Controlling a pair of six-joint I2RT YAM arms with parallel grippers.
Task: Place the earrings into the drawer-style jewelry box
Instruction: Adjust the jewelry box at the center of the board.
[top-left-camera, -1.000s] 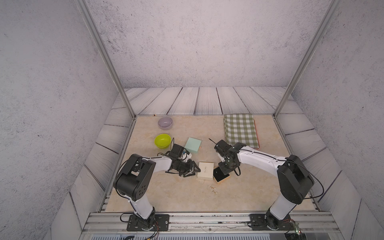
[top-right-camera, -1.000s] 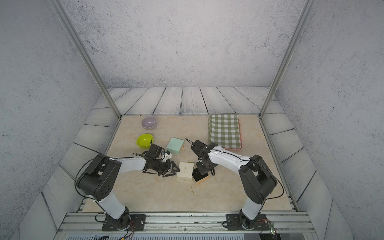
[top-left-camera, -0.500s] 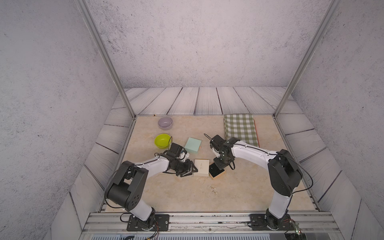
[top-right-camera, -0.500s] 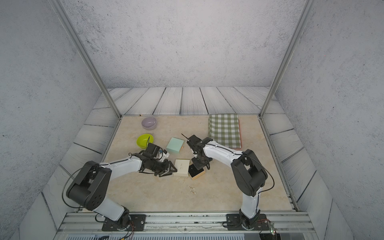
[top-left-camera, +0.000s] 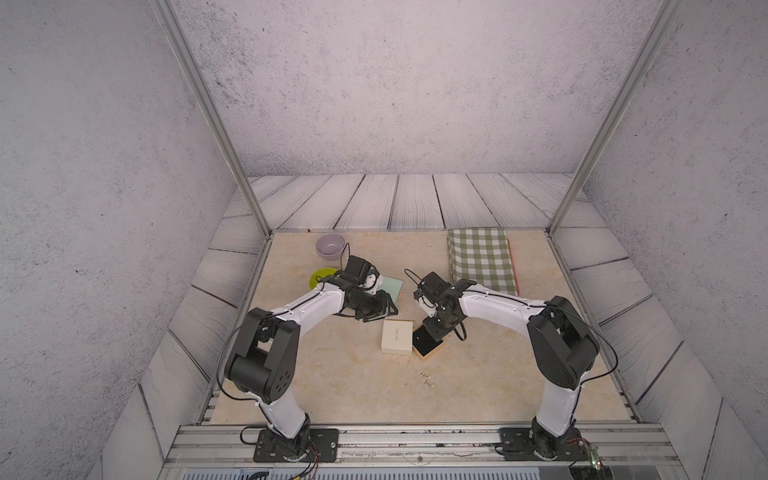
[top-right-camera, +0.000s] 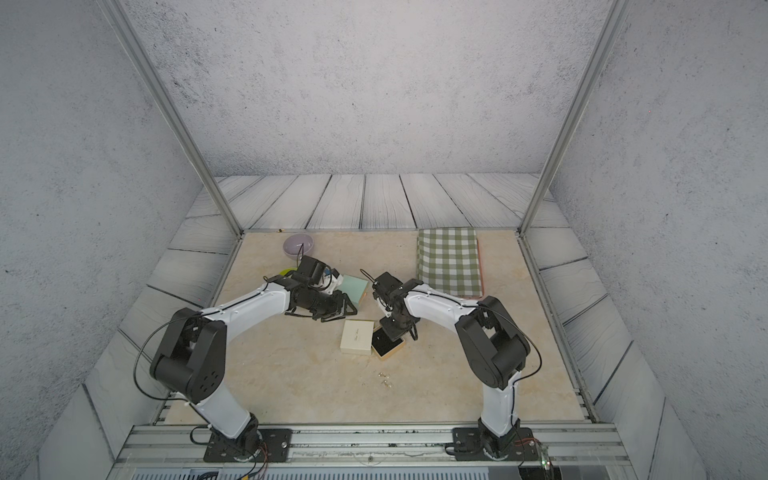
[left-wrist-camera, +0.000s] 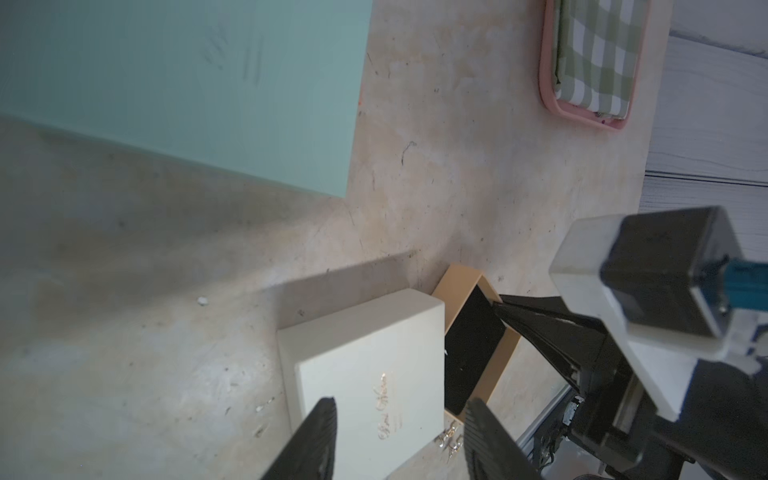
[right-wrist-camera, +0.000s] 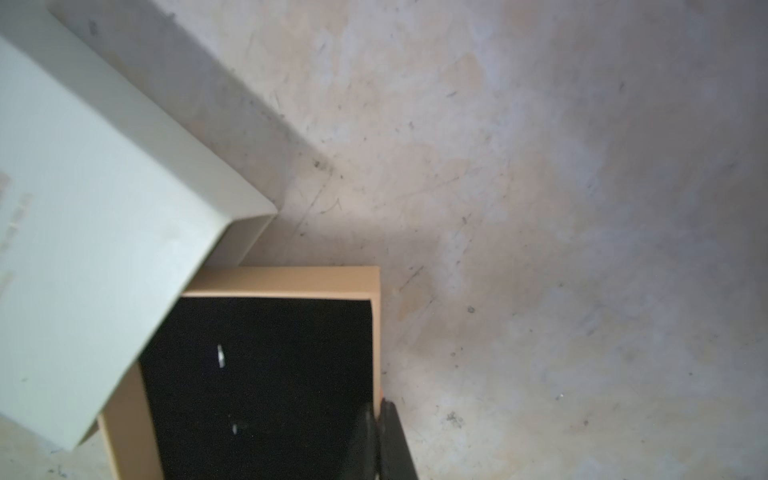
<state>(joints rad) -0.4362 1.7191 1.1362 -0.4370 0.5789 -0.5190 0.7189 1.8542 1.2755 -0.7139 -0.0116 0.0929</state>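
The jewelry box is a white sleeve (top-left-camera: 397, 336) (top-right-camera: 356, 337) with its tan drawer (top-left-camera: 439, 346) pulled out to the right, black lining showing. My right gripper (top-left-camera: 434, 328) (right-wrist-camera: 379, 405) is shut on the drawer's far side wall (right-wrist-camera: 376, 332). The earrings (top-left-camera: 427, 378) (top-right-camera: 385, 379) lie loose on the table just in front of the drawer, also glinting in the left wrist view (left-wrist-camera: 451, 438). My left gripper (top-left-camera: 384, 309) (left-wrist-camera: 399, 405) hangs open and empty behind the sleeve (left-wrist-camera: 365, 353), not touching it.
A teal flat box (top-left-camera: 390, 286) (left-wrist-camera: 178, 83) lies behind the left gripper. A green bowl (top-left-camera: 322, 277) and a lilac bowl (top-left-camera: 330, 245) stand at the back left. A checked cloth (top-left-camera: 482, 259) on a pink tray (left-wrist-camera: 548, 83) sits at the back right.
The left gripper has drawn back from the white sleeve toward the teal box. The right gripper stays shut on the drawer wall; sleeve and drawer have shifted slightly left.
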